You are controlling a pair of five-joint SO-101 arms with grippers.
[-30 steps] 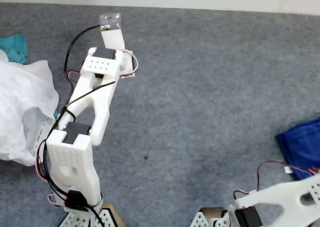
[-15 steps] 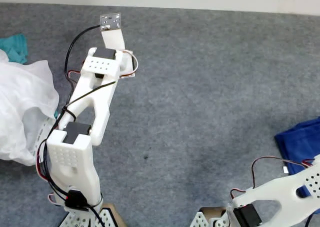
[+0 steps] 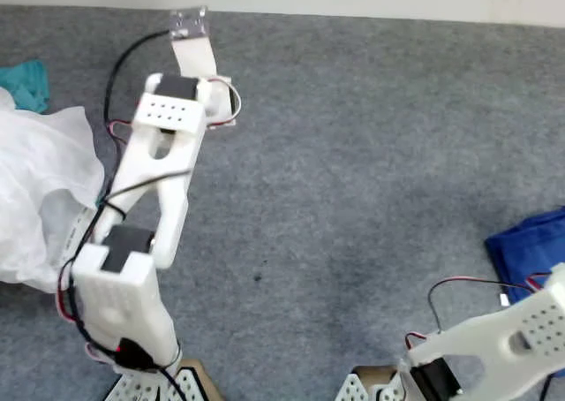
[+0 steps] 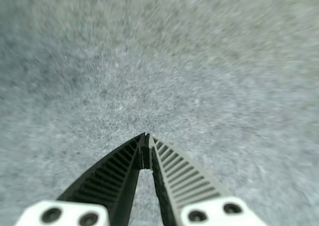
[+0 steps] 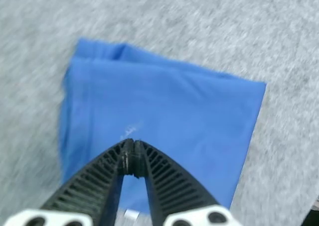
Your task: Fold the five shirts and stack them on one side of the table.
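Directly under the closed right end effector lies a blue shirt.

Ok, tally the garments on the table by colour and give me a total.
white shirt: 1
teal cloth, partly cut off at the table's edge: 1
blue shirt: 1
Total: 3
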